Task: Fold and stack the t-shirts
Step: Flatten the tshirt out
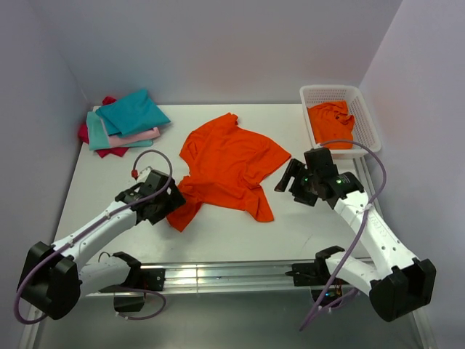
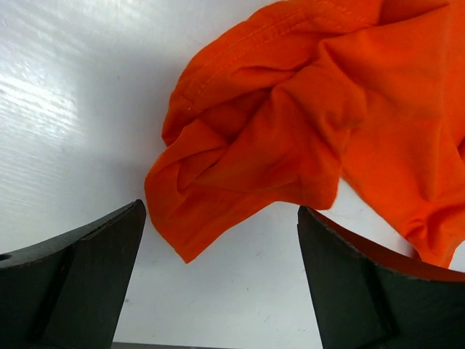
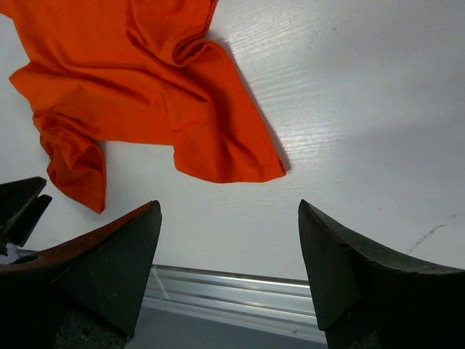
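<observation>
A bright orange t-shirt point(image 1: 229, 167) lies crumpled and partly spread in the middle of the table. It also shows in the left wrist view point(image 2: 305, 109) and in the right wrist view point(image 3: 138, 87). My left gripper point(image 1: 171, 201) is open at the shirt's near left corner, and the fabric tip lies just ahead of the jaws point(image 2: 221, 240). My right gripper point(image 1: 288, 177) is open beside the shirt's right edge, with nothing in it point(image 3: 229, 240). Folded teal point(image 1: 132, 113), pale pink point(image 1: 142, 136) and crimson point(image 1: 103, 149) shirts sit stacked at the back left.
A white lattice basket point(image 1: 330, 89) stands at the back right with another orange shirt point(image 1: 330, 123) in it. Walls close the left, back and right sides. A metal rail point(image 1: 232, 273) runs along the table's near edge.
</observation>
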